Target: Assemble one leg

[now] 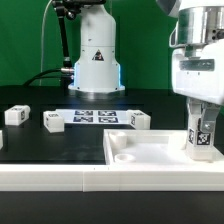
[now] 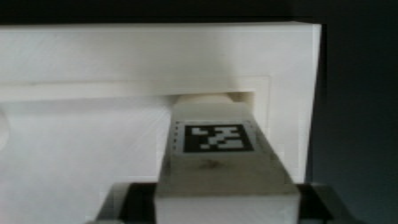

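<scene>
My gripper (image 1: 203, 118) is shut on a leg (image 1: 203, 135), a small white oblong block with a square tag, held upright over the near right corner of the large white tray-like panel (image 1: 150, 148). In the wrist view the leg (image 2: 221, 150) runs from between my black fingers (image 2: 146, 203) toward a corner socket (image 2: 214, 98) of the panel (image 2: 89, 110); its far end is at or in the socket. Four more legs lie on the black table: one at the exterior view's far left (image 1: 14, 116), two beside it (image 1: 53, 121), one at mid table (image 1: 139, 120).
The marker board (image 1: 97, 117) lies flat on the table behind the panel. The robot base (image 1: 95, 50) stands at the back before a green backdrop. A white ledge (image 1: 60, 178) runs along the front edge.
</scene>
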Motion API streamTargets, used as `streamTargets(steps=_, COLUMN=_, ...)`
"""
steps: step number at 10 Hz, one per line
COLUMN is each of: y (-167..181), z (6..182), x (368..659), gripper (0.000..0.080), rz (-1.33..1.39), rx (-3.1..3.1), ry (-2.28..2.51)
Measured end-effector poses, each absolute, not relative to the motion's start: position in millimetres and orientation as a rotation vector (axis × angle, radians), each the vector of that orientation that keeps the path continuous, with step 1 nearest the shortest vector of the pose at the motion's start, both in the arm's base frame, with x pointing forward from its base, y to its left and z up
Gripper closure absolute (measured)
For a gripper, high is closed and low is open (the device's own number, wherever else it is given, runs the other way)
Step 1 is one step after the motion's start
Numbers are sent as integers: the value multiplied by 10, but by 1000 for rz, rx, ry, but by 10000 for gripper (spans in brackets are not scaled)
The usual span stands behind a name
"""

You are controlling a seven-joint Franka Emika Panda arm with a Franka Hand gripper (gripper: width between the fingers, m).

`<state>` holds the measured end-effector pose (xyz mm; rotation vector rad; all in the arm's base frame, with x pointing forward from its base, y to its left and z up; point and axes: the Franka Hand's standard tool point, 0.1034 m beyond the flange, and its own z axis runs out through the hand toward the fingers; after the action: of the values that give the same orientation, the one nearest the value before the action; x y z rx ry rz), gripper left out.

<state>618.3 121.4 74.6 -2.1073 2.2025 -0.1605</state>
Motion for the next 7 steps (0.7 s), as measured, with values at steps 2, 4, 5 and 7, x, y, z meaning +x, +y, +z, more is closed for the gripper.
streamTargets(steps=2, y=1211, z=745, x=6184, gripper=509, rz=-149, rx=-2042, ry=2254)
streamTargets(steps=4, y=1213, z=744, x=6183, gripper=495, rz=-149, rx=-2069, ry=2229)
streamTargets(steps=5, y=1212, z=743, x=6183, gripper=307, rz=-151, rx=-2109, ry=2193)
streamTargets(steps=7, y=1192, z=741, x=6185, gripper=199, rz=-163, rx=-2275, ry=2033)
